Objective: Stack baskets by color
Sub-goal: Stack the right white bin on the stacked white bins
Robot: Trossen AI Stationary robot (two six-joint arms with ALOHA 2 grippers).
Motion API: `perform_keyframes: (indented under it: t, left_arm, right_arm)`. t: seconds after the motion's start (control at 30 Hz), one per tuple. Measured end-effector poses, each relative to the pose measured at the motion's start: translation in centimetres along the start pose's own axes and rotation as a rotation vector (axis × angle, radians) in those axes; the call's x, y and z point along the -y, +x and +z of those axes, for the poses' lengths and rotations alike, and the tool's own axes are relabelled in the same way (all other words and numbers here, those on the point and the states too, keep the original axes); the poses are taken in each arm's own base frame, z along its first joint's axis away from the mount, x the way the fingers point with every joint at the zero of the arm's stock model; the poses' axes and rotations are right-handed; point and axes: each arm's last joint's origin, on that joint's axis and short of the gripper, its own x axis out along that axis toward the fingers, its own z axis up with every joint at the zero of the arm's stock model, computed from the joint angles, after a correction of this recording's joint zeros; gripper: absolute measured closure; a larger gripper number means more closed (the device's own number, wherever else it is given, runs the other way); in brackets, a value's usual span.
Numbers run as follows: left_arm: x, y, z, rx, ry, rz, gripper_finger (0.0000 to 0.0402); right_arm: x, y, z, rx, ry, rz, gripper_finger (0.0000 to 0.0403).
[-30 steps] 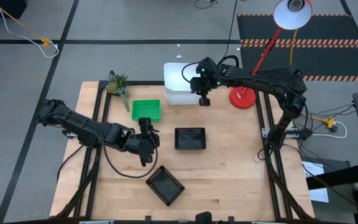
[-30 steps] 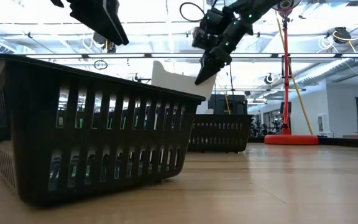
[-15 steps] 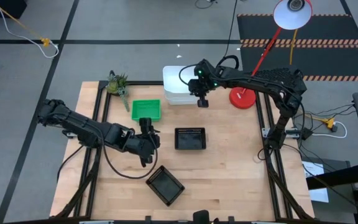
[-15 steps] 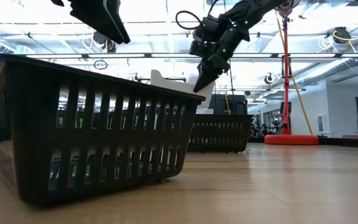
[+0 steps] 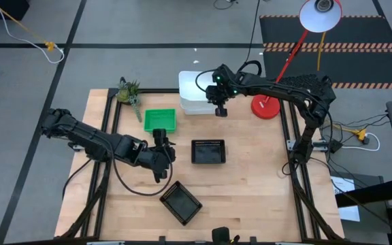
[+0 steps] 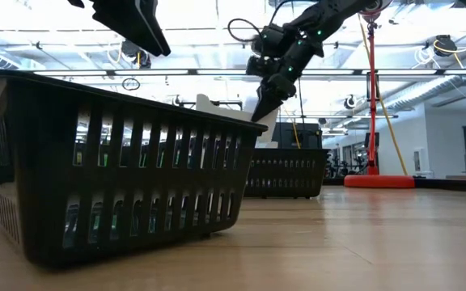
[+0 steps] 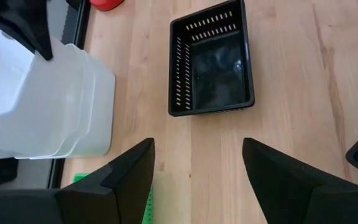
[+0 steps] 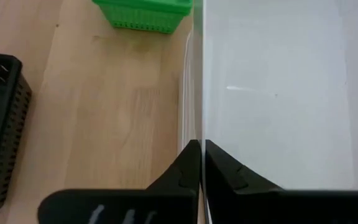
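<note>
A stack of white baskets [image 5: 196, 94] stands at the table's far middle. The top white basket [image 6: 223, 110] sits tilted, and my right gripper [image 5: 221, 111] is shut on it at its near right corner. A green basket [image 5: 160, 120] lies left of the stack. One black basket [image 5: 207, 151] rests mid-table. Another black basket [image 5: 181, 202] rests near the front edge. My left gripper [image 5: 159, 137] hangs open above the wood just near of the green basket, holding nothing. My right gripper pinches the top white basket's near wall [image 8: 197, 127] at its rim, by the right end, one finger inside and one outside. The fingers slant down from the table's right. The basket is tilted, its far left corner [image 6: 203, 100] raised, over the white baskets [image 7: 98, 112] below.
A red lamp base [image 5: 265, 107] stands just right of the white stack, its pole rising to the far right. A small green plant [image 5: 128, 91] sits at the far left corner. Open wood lies on the right half of the table [image 5: 257, 177].
My right gripper has sunk a little and edged toward the table's left, staying shut on the white basket. The basket's raised corner has come down with it toward the stack.
</note>
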Motion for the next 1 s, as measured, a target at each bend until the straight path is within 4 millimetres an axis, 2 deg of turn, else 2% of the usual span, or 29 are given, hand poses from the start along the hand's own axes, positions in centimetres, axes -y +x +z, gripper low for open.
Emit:
perform_keyframes:
  t: [0.3, 0.7, 1.0]
  left_arm:
    - [0.0, 0.0, 0.1, 0.005, -0.002, 0.0, 0.0156]
    - [-0.1, 0.1, 0.1, 0.007, 0.003, 0.002, 0.0156]
    - [-0.1, 0.0, 0.1, 0.007, 0.003, 0.002, 0.0156]
  right_arm:
    - [0.4, 1.8, -1.0, -0.049, 0.014, 0.025, 0.0399]
    - [0.4, 1.8, -0.9, -0.042, 0.002, 0.017, 0.0395]
    - [0.4, 2.2, -1.1, -0.028, 0.019, 0.0, 0.0322]
